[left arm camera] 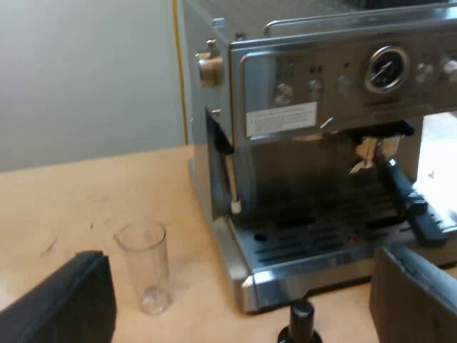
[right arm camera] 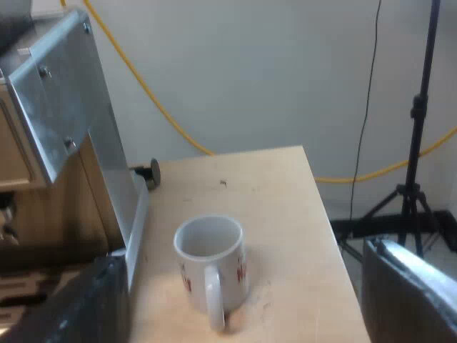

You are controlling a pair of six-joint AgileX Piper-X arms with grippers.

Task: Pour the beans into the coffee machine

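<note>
Seemingly between steps in the bean-pouring job, the left gripper (left arm camera: 239,282) hangs low before the espresso machine (left arm camera: 321,143) with its two black fingers spread wide and nothing held between them. The measuring glass (left arm camera: 145,266) stands upright on the table (left arm camera: 78,193), just beside the machine's front corner and apart from both fingers. It looks empty, though its clear wall makes that hard to be sure of. No grasp is in hand, and the glass is neither lifted nor tipped. On that showing, the pour is either finished or has yet to start, and which of the two cannot be told. If it is still to come, what remains is gripping the glass, raising it to the machine's top and tipping it there.

The left wrist view gives the machine's face: the gauge and knobs, the metal holder (left arm camera: 403,196) locked in at the front, and a tamper (left arm camera: 300,319) with a black knob close under the gripper. The right wrist view gives the machine's side panel (right arm camera: 64,93) instead, with a white mug (right arm camera: 211,264) standing upright on the table near it. The right gripper (right arm camera: 246,279) is poised above that mug, fingers likewise apart and empty, and a tripod stand (right arm camera: 418,143) stands off the table's edge.
</note>
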